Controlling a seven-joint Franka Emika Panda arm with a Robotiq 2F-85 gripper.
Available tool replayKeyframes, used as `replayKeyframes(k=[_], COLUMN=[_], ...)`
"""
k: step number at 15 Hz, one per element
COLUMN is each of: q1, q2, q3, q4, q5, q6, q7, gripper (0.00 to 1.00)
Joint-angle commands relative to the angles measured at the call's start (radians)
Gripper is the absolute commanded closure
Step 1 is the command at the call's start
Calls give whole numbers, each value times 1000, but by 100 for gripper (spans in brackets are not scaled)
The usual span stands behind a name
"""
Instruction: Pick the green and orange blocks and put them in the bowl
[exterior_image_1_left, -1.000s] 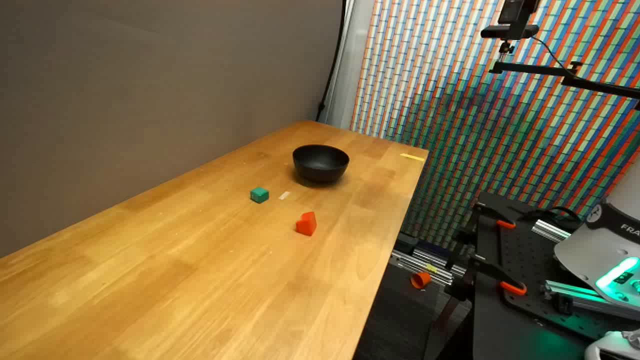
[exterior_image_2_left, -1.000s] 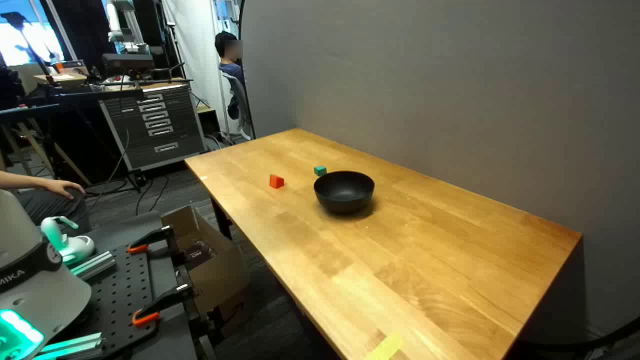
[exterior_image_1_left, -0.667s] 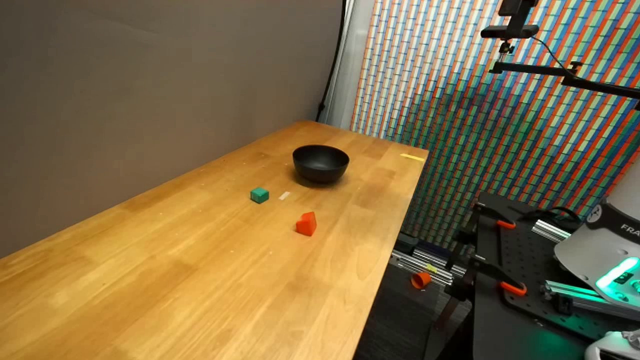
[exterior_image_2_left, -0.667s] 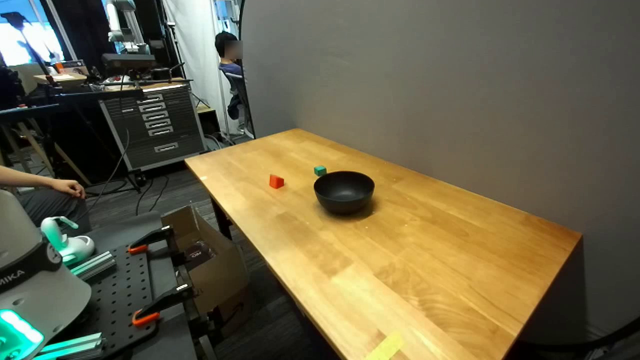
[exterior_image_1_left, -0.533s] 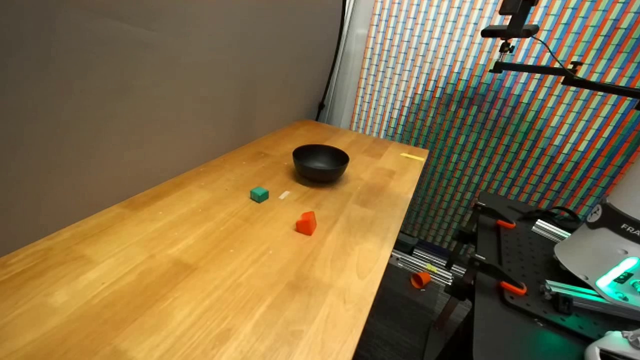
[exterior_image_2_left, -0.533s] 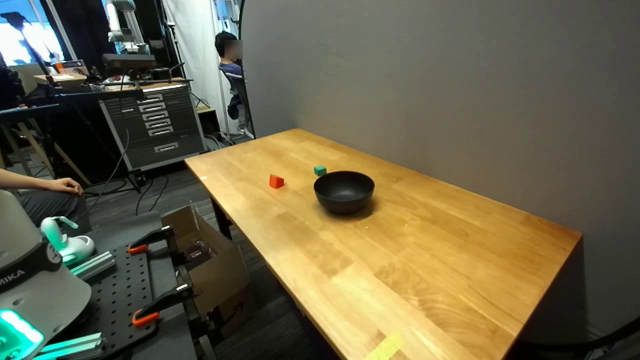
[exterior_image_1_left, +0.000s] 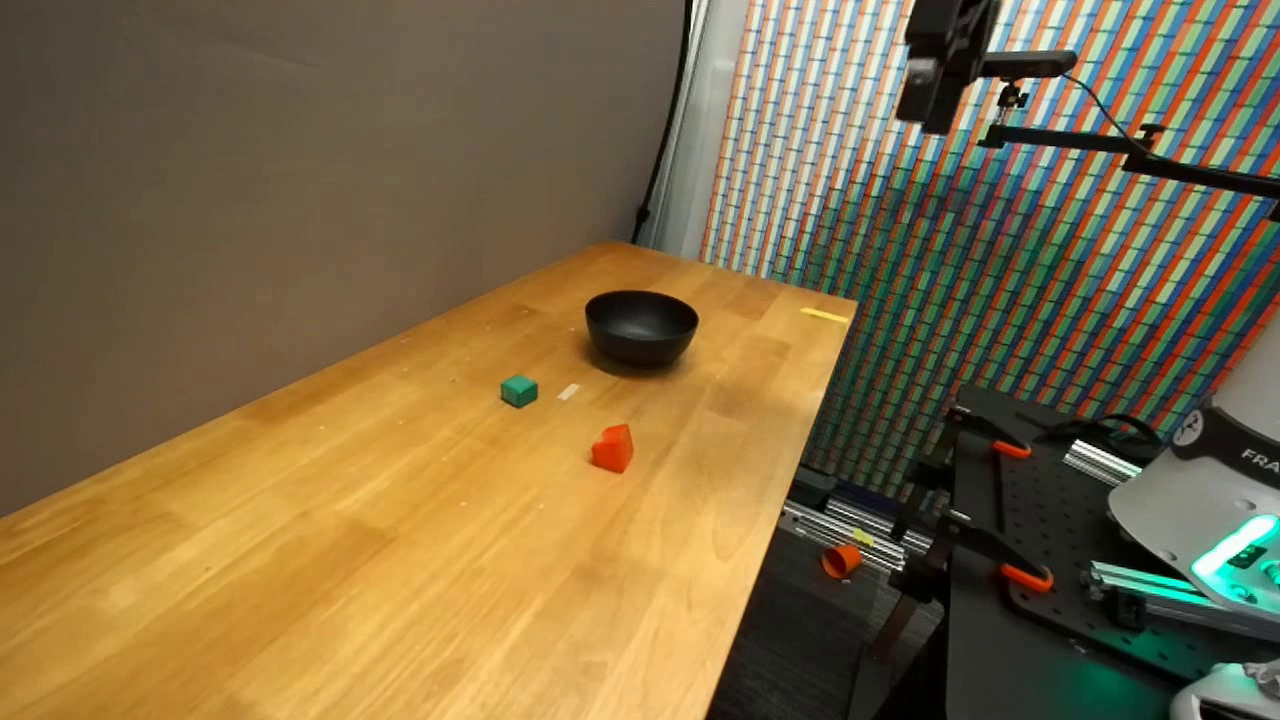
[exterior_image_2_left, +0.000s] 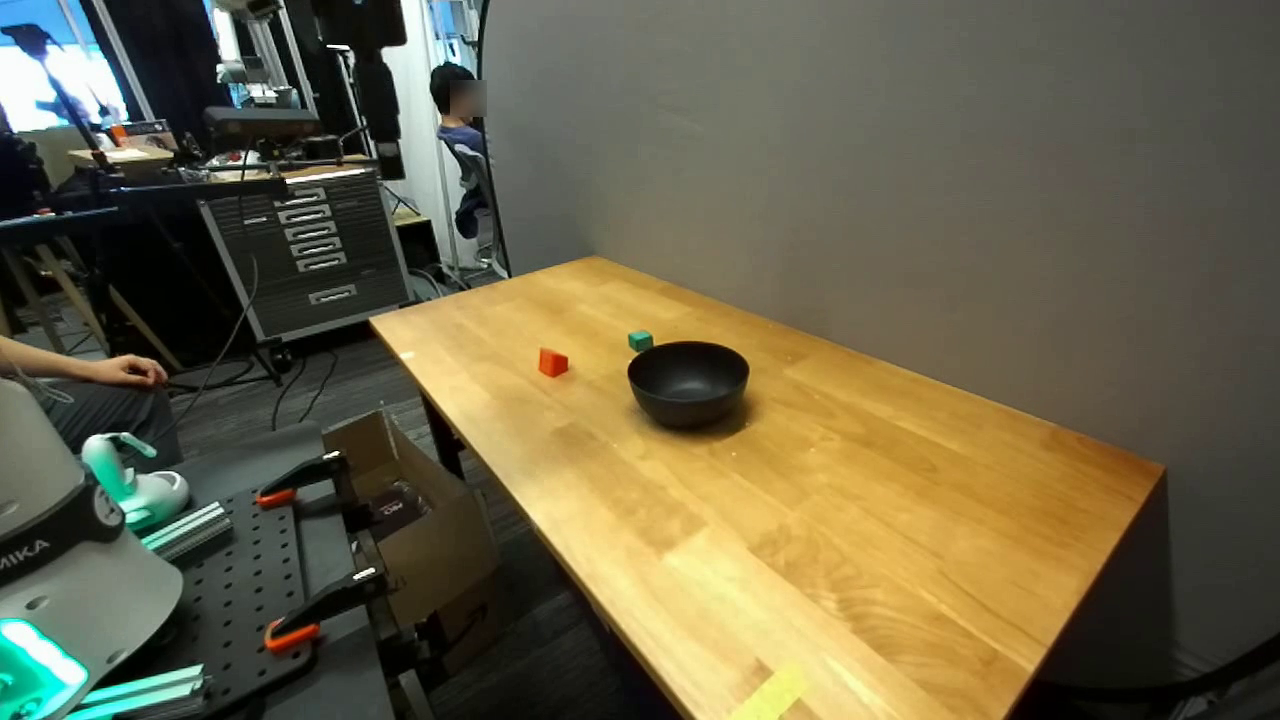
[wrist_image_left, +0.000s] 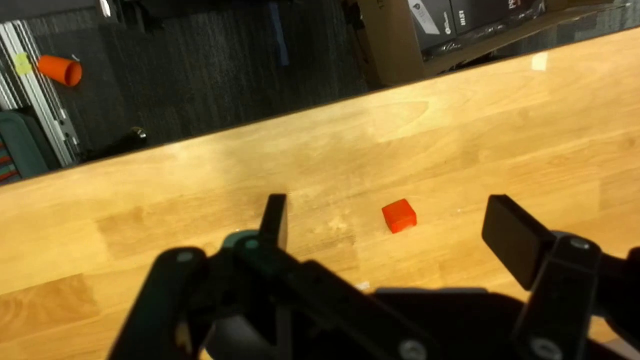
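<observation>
An orange-red block (exterior_image_1_left: 613, 448) lies on the wooden table; it also shows in an exterior view (exterior_image_2_left: 553, 362) and in the wrist view (wrist_image_left: 399, 215). A small green block (exterior_image_1_left: 519, 390) lies near it, and shows in an exterior view (exterior_image_2_left: 640, 342) just behind the bowl. The black bowl (exterior_image_1_left: 641, 345) stands upright on the table, also in an exterior view (exterior_image_2_left: 688, 395). My gripper (wrist_image_left: 388, 212) is open and empty, high above the table, with the orange-red block framed between its fingers. The green block and bowl are not discernible in the wrist view.
The table's near edge (wrist_image_left: 280, 117) borders a dark floor with a cardboard box (wrist_image_left: 390, 45) and an orange cup (wrist_image_left: 60, 70). A grey backdrop (exterior_image_1_left: 330, 180) stands along the table's far side. Clamps (exterior_image_2_left: 330, 600) hold the robot's base plate.
My gripper has come lower into view at the top of both exterior views, moving out towards the table. The blocks and the bowl have not moved.
</observation>
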Motion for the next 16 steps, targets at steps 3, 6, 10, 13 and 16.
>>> replayKeyframes(k=[3,6,10,13,16], q1=[59,88,117,122,128], q2=[332,488,675,783,859], q3=[53,68,67,52,43], q4=[116,173,239,278,314], q5=[-12,-38,-96,-135,-172], q6=[193,280,363,411,439], q7=[-36,-71,-81,-89,-88], gripper=[0,0,0,0,0])
